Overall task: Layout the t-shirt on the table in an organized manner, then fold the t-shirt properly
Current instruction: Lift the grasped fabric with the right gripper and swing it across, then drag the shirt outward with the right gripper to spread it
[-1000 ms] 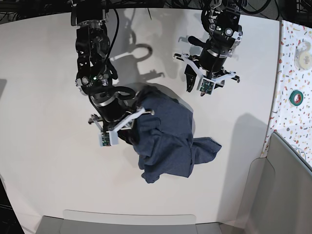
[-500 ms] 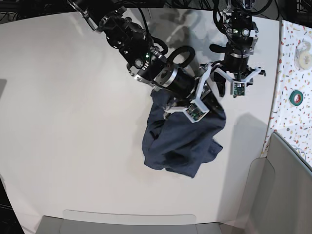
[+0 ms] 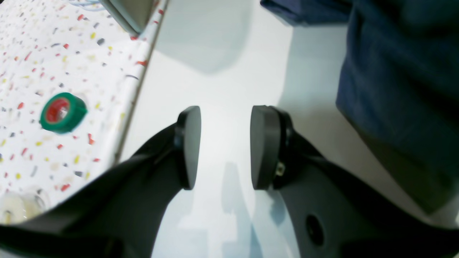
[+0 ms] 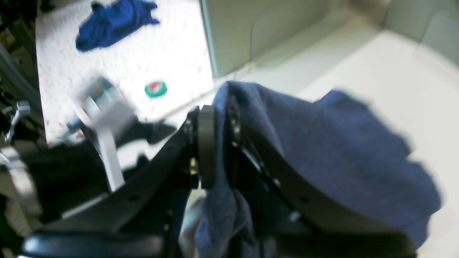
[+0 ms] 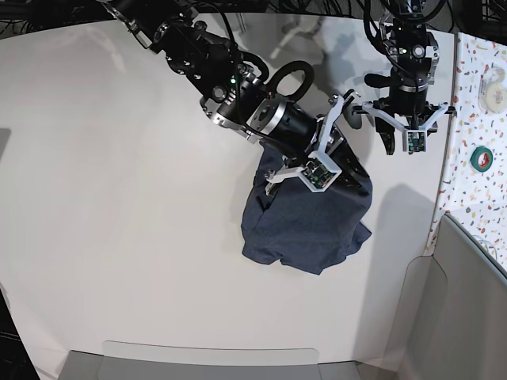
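The dark navy t-shirt [image 5: 309,226] hangs bunched from my right gripper [image 5: 342,165], its lower folds resting on the white table [image 5: 119,198] right of centre. In the right wrist view that gripper [image 4: 218,143] is shut on a fold of the t-shirt [image 4: 322,154], and cloth drapes over one finger. My left gripper [image 5: 401,146] hovers near the table's far right edge, just beyond the shirt. Its jaws [image 3: 224,147] stand open over bare table with nothing between them, and the t-shirt [image 3: 394,89] hangs close on one side.
A narrow speckled surface [image 5: 479,119] adjoins the table on the right, carrying a green tape roll [image 5: 481,157] and a bright-blue cloth scrap [image 4: 111,21]. A grey bin [image 5: 467,301] stands at the near right corner, and a grey tray edge [image 5: 206,364] lies along the front.
My right arm has swung the gripped shirt from left of centre across to the right, gathering it into a tighter bunch. The left arm has drawn back toward the far right edge, still open.
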Controlling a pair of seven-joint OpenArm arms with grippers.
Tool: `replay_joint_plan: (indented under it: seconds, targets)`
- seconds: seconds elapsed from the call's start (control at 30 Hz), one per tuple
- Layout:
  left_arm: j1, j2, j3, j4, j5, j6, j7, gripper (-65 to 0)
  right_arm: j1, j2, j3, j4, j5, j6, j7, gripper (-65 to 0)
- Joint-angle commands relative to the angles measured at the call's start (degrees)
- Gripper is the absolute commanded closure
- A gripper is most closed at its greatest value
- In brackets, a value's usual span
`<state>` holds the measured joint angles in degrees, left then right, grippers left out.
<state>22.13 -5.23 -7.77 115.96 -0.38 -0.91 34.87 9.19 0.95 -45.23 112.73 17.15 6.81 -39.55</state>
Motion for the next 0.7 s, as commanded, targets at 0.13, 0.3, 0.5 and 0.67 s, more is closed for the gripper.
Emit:
replay_joint_plan:
  seconds: [0.13,0.3,0.5,0.67]
  targets:
    - [0.51,-0.26,-0.10,0.83,0.25,0.34,-2.04,-22.8,0.26,0.06,5.63,5.12,0.74,0.18,2.32,-0.1]
    - [1.21,-0.26,-0.10,0.92,0.25,0.34,-2.04,-22.8,0.26,0.50,14.42,5.12,0.92,-2.02,2.32,-0.1]
    - [2.27,-0.26,-0.10,0.83,0.25,0.34,-2.04,-22.8,0.00,3.58,27.25,4.94,0.92,-14.59,5.75,0.0]
    - [2.35,-0.26,0.34,0.65,0.25,0.34,-2.04,-22.8,-2.03,7.18,35.78,4.86,0.92,-21.27,10.76,0.0]
